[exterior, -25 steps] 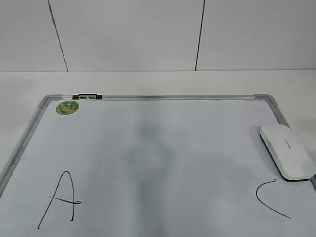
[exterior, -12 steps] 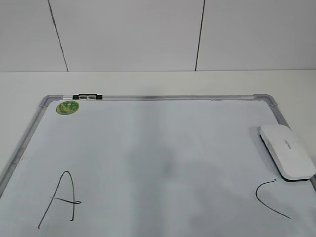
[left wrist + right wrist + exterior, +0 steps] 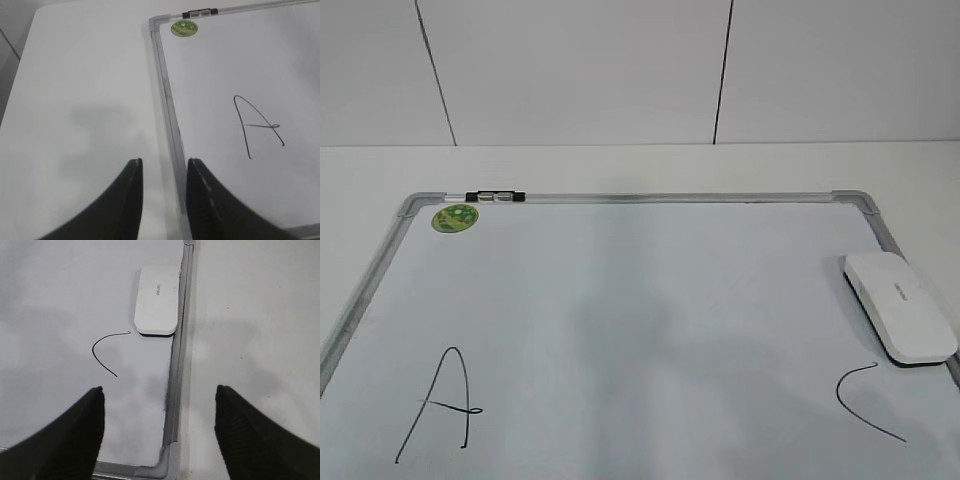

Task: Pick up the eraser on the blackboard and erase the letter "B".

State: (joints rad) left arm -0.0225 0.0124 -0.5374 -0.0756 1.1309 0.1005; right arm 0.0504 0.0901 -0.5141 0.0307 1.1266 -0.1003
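Note:
The blackboard is a white board in a grey frame and lies flat on the table. The white eraser rests on it by the right frame, and also shows in the right wrist view. A black "A" is at the near left and a black "C" at the near right. No letter "B" shows between them. My left gripper hovers open and empty over the board's left frame. My right gripper is wide open and empty above the board's near right corner. Neither gripper shows in the exterior view.
A round green sticker sits at the board's far left corner, with a small black-and-white clip on the top frame. White table surrounds the board. A white panelled wall stands behind.
A dark shadow over the middle of the board has faded. The eraser and the letters have not moved.

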